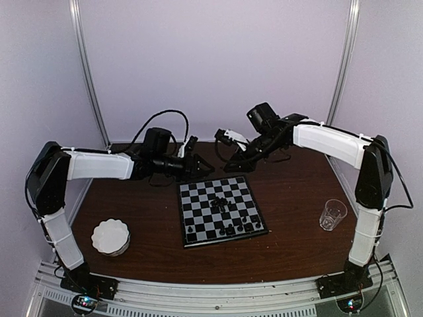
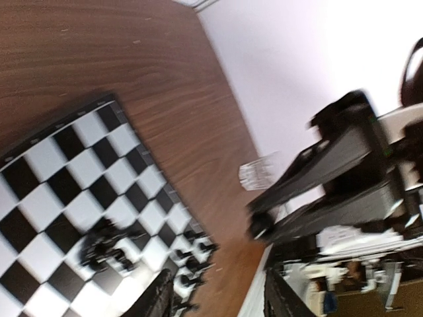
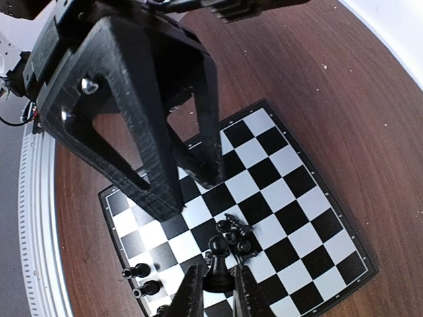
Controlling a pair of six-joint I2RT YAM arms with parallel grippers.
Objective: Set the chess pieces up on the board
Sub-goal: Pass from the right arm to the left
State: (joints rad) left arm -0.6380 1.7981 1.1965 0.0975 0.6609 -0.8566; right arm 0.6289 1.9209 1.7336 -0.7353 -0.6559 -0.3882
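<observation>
The board (image 1: 221,211) lies flat mid-table. Several black chess pieces (image 1: 221,201) huddle near its centre, and others line its near edge (image 1: 234,229). In the right wrist view my right gripper (image 3: 220,294) is shut on a black pawn (image 3: 219,261), held above the central huddle (image 3: 236,234). Two upright pieces (image 3: 142,279) stand by the board's rim. My left gripper (image 1: 197,165) hovers over the board's far edge with its dark fingers (image 3: 162,172) apart. The left wrist view is blurred, but my left gripper (image 2: 221,300) is open with nothing between its fingers.
A round white scalloped dish (image 1: 110,236) sits at the front left. A clear glass (image 1: 332,213) stands to the right of the board, also visible as a blurred glass (image 2: 258,173). My right gripper (image 1: 223,137) hangs above the table's back, close to the left one.
</observation>
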